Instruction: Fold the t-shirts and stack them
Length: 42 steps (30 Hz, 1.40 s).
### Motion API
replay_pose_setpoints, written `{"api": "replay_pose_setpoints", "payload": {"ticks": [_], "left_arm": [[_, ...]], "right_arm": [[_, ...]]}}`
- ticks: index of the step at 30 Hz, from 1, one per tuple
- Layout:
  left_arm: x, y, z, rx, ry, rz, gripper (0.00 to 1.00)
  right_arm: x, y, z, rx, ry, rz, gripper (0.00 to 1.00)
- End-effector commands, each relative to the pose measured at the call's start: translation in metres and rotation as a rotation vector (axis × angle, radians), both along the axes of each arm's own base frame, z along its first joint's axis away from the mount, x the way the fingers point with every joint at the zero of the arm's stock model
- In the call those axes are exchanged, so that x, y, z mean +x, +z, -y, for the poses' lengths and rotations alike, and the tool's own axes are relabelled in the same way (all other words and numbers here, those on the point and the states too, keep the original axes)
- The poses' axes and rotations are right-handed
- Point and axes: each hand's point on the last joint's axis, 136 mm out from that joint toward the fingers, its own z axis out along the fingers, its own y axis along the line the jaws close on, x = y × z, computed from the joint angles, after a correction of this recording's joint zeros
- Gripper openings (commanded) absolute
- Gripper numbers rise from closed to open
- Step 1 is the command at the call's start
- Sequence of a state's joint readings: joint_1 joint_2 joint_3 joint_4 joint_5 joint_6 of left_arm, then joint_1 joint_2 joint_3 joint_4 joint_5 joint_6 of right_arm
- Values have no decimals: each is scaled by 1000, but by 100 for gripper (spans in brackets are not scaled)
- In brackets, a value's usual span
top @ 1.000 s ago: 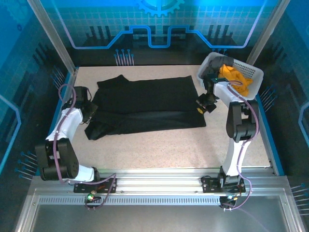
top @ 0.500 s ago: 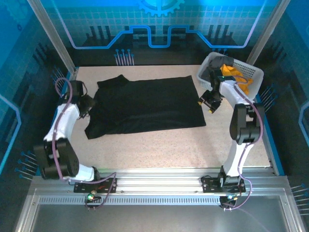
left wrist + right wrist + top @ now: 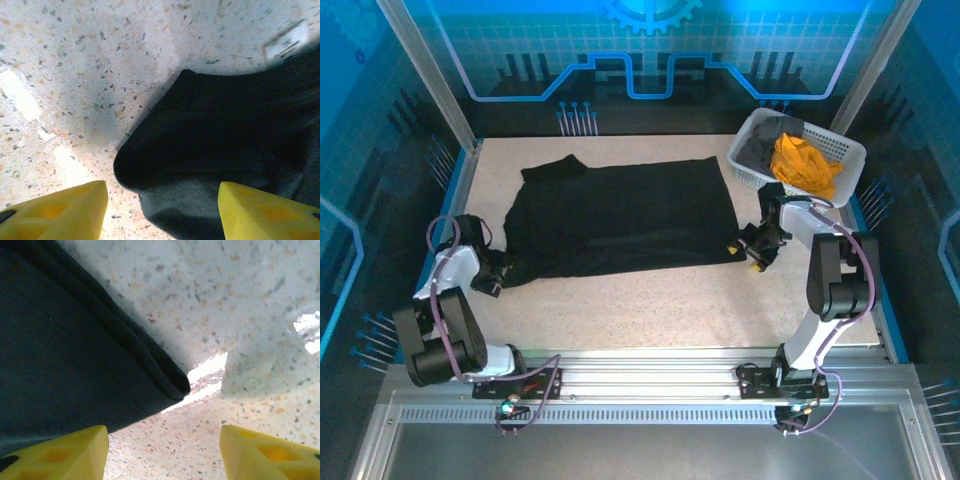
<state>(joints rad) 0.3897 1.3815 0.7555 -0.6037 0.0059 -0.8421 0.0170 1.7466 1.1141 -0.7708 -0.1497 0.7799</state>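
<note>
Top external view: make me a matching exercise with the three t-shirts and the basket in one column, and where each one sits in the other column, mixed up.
Things
1. black t-shirt
2. orange-yellow t-shirt
3. dark grey t-shirt
4. white basket

Places
A. far right corner of the table
B. in the basket, at its left end
C. spread out across the middle of the table
D. in the basket, to the right of the other shirt

Pairs: 1-C, 2-D, 3-B, 4-A
</note>
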Motion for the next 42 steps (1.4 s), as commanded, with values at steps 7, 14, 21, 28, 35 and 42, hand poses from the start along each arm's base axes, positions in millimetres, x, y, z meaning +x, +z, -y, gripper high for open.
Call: {"api": "replay_pose_setpoints", "payload": {"ticks": [7, 14, 21, 28, 35, 42], "left_arm": [[13, -24, 2, -72, 9, -28, 51], [32, -23, -16, -38, -7, -34, 9], [32, -9, -26, 25, -16, -30, 0], [15, 1, -7, -19, 0, -26, 0], [-27, -4, 40, -89, 90, -61, 0], [-69, -15, 73, -131, 192, -95, 3]], "right_arm": [[8, -17, 0, 38, -13, -23, 56], [25, -29, 1, 20, -29, -44, 29], [20, -15, 22, -125, -49, -74, 0], [-13, 0, 43, -209, -84, -106, 0], [-56, 6, 68, -281, -167, -152, 0], [-87, -2, 87, -281, -227, -211, 0]]}}
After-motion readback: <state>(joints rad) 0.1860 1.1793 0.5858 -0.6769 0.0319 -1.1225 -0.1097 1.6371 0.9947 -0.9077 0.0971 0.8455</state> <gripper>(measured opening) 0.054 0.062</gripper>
